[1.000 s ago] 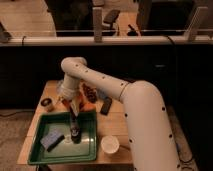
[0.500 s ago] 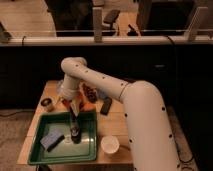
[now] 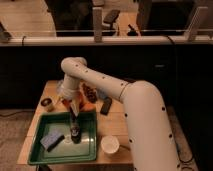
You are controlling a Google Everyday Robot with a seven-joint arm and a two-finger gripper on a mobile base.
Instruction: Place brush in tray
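The green tray [image 3: 86, 148] lies on the front left of the wooden table. The brush [image 3: 75, 131], slim and dark with a rounded black head, rests inside the tray near its middle, pointing away from me. My gripper [image 3: 74, 116] hangs at a slant just over the brush's upper end, with its fingers open. Whether the fingertips still touch the brush I cannot tell.
A blue-grey sponge [image 3: 52, 140] lies in the tray's left part. A white cup [image 3: 110, 145] stands right of the tray. A flat black slab [image 3: 106, 105], brown and orange items [image 3: 90, 95] and a small dark round thing [image 3: 47, 103] sit further back on the table [image 3: 117, 125].
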